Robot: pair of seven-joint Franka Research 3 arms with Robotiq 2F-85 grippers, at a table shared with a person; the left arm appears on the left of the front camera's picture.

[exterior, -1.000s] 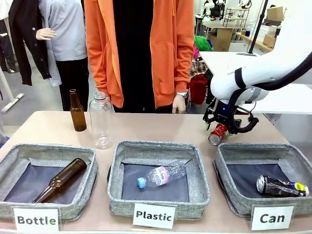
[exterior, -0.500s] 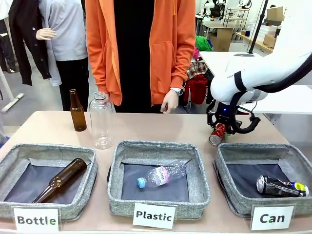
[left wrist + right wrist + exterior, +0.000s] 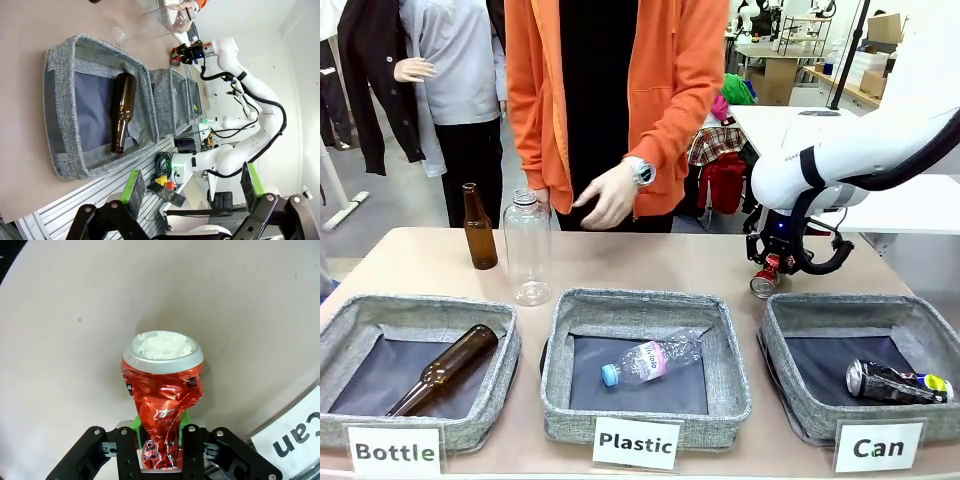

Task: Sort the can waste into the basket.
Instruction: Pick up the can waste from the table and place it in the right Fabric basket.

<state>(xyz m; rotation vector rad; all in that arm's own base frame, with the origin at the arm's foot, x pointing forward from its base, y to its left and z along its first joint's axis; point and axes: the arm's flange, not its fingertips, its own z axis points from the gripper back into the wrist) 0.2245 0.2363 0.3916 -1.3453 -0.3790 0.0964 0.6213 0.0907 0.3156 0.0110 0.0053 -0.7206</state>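
My right gripper is shut on the crushed red can, low over the table just beyond the far left corner of the "Can" basket. In the right wrist view the fingers pinch the can's crumpled lower half, and its silver end points toward me. A silver-black crushed can lies inside that basket, at its right. My left gripper is open and holds nothing. Far off in the left wrist view I see the right gripper with the red can.
The "Plastic" basket in the middle holds a crushed clear bottle. The "Bottle" basket holds a brown bottle. An upright brown bottle and a clear bottle stand at the far left. A person's hand hovers at the far edge.
The right gripper's fingers have come together on the red can. The person's hand has risen from their side and moved left, in front of the body.
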